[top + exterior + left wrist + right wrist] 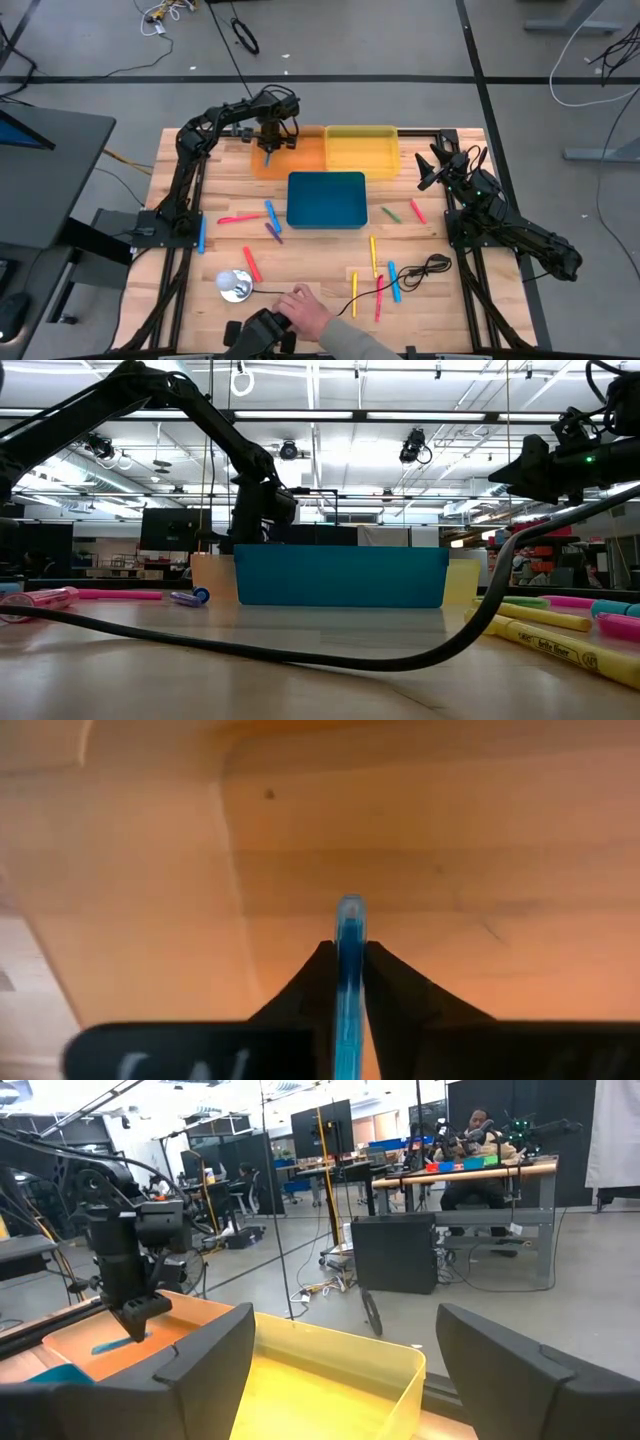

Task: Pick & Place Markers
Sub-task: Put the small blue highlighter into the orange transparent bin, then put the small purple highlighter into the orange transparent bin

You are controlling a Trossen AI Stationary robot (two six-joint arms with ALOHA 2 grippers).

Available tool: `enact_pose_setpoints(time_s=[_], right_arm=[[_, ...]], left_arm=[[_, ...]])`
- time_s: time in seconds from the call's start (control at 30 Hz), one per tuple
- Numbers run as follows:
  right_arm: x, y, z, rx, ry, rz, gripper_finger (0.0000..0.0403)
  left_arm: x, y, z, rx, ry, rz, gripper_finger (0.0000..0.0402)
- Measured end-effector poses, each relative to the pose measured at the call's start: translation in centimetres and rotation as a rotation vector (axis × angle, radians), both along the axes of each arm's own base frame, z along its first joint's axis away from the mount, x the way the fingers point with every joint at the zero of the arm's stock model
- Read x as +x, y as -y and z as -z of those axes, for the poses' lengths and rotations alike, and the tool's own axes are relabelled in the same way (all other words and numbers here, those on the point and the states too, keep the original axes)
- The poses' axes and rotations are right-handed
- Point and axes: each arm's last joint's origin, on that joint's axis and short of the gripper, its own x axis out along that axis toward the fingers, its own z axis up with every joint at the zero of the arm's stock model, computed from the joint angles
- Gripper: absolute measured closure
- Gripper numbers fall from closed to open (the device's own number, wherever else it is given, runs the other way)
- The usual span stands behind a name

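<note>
Wooden table, markers strewn across its near half, three bins at the far side.

Nearest, a person's hand (305,312) rests at the table's front edge beside a black cable (400,282); loose markers (374,254) lie between there and the blue bin (326,199). At the table's right edge the right gripper (432,168) waits near the yellow bin (361,150), its fingers spread wide and holding nothing. Farthest, the left gripper (270,146) hangs over the orange bin (303,157), its fingers pinched on a blue marker (348,982) that points down at the bin floor. The grip looks thin and near the marker's end, so a release from this height may let it bounce or roll; a tilt could send it against the bin wall.
</note>
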Motion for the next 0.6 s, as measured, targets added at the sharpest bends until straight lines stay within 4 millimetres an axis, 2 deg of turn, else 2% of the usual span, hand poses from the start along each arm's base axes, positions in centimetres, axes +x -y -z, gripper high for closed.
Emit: enact_pose_setpoints(time_s=[0.2, 0.6], right_arm=[[0.00, 0.00, 0.00, 0.000, 0.000, 0.000, 0.0089], [0.00, 0.00, -0.01, 0.000, 0.001, 0.000, 0.0089]], left_arm=[[0.04, 0.03, 0.00, 0.000, 0.001, 0.001, 0.0277], [0.30, 0.13, 0.01, -0.004, 0.021, 0.006, 0.0155]])
